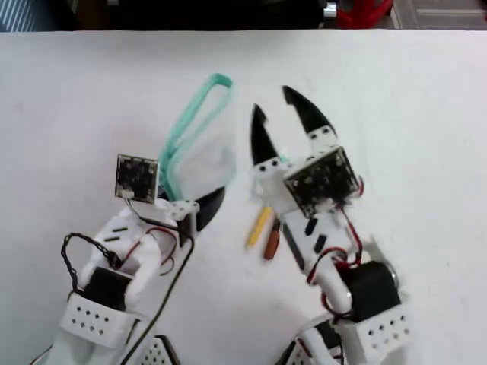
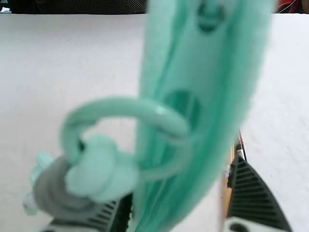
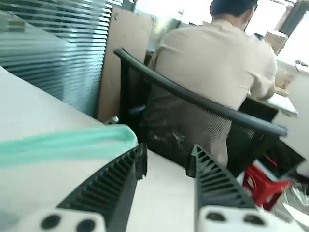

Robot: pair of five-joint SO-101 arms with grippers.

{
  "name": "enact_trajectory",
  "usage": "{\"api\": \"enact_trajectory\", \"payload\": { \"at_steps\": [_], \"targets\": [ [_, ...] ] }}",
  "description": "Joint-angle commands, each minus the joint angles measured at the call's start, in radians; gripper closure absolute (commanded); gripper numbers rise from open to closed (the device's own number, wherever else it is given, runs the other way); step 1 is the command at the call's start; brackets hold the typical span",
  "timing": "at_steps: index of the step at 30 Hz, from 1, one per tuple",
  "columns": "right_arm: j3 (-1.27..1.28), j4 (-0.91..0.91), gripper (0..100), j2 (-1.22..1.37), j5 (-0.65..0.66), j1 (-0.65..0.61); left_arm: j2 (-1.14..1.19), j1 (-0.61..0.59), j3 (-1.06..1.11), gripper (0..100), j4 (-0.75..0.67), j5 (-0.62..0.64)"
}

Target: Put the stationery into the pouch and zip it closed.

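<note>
Left of centre on the worktop (image 1: 418, 114): pouch (image 1: 194, 125), near end between left gripper's open fingers, seemingly to steady its mouth; right gripper (image 1: 273, 101), spread and empty, just right of it, pens (image 1: 266, 232) lying under that arm.

L gripper (image 1: 194, 204) wide open; R gripper (image 1: 272, 103) agape.

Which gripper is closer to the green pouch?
Left. The left gripper is open at the near end of the pouch. The right gripper hangs open just beside it, not touching.
</note>
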Motion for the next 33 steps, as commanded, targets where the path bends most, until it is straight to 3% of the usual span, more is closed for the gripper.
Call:
{"api": "enact_trajectory", "payload": {
  "at_steps": [1, 6, 11, 15, 20, 33],
  "targets": [
    [0.029, 0.054, 85.8, 0.048, 0.003, 0.117, 0.008, 0.030, -0.006, 71, -0.023, 0.005],
    [0.029, 0.143, 85.8, 0.303, 0.002, 0.209, 0.008, 0.033, -0.006, 71, -0.023, 0.005],
    [-0.127, 0.240, 85.8, 0.644, 0.003, 0.266, 0.008, 0.033, -0.005, 71, -0.023, 0.005],
    [-0.307, 0.360, 85.8, 0.914, -0.005, 0.254, 0.008, 0.033, -0.005, 71, -0.023, 0.005],
    [-0.468, 0.456, 89.8, 1.164, -0.106, 0.219, 0.008, 0.033, -0.005, 71, -0.023, 0.005],
    [-0.569, 0.490, 88.6, 1.366, -0.161, 0.219, 0.008, 0.033, -0.005, 71, -0.023, 0.005]
  ]
}}
